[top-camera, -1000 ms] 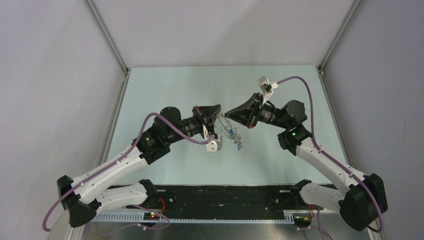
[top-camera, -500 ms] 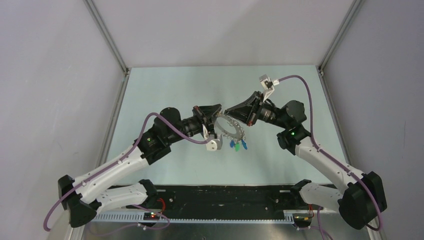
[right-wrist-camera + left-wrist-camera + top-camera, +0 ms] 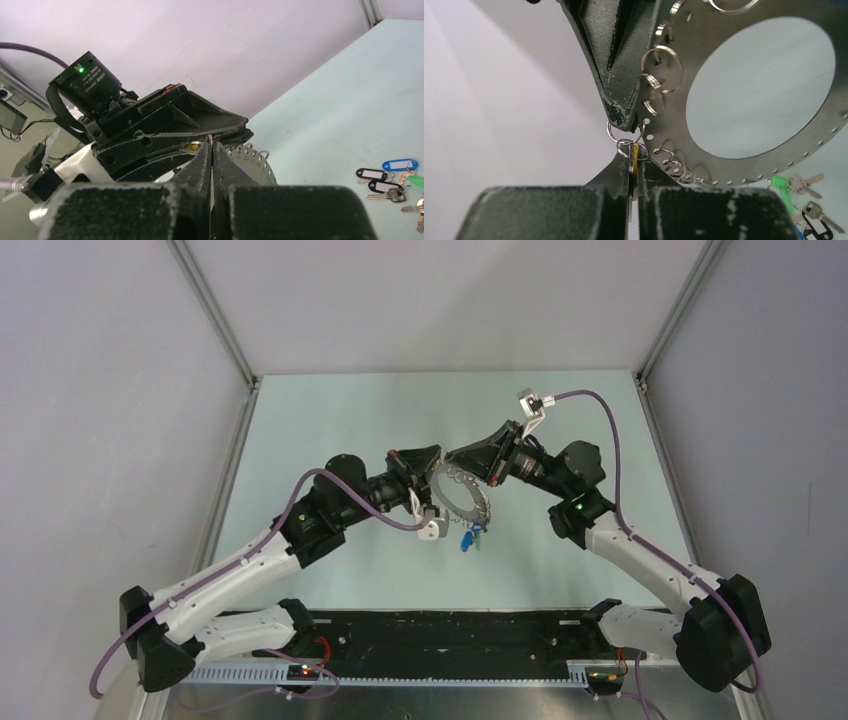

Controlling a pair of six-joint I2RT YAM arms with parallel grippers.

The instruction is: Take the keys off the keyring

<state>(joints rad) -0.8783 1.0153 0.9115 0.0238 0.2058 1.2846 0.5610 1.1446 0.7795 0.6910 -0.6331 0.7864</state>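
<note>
The keyring (image 3: 470, 512) is a flat grey disc with a holed rim, held up between both arms with its face toward the top camera. My left gripper (image 3: 635, 172) is shut on a thin metal key with a yellow piece (image 3: 636, 156) at the disc's (image 3: 674, 127) rim. From above, my right gripper (image 3: 625, 119) pinches a small split ring (image 3: 613, 135) linked to that key. In the right wrist view my right gripper (image 3: 211, 146) is shut, tip to tip with the left fingers (image 3: 220, 122). Keys with blue, green and dark tags hang from the disc.
Other small split rings (image 3: 663, 62) dangle from the disc's rim holes. The bunch of tagged keys (image 3: 470, 538) shows just below the disc in the top view. White walls and metal frame posts (image 3: 215, 315) close in the pale green table (image 3: 340, 410).
The disc has turned from edge-on to face-up toward the top camera. The tagged bunch has dropped lower in the view. Both grippers stay shut and nearly in place.
</note>
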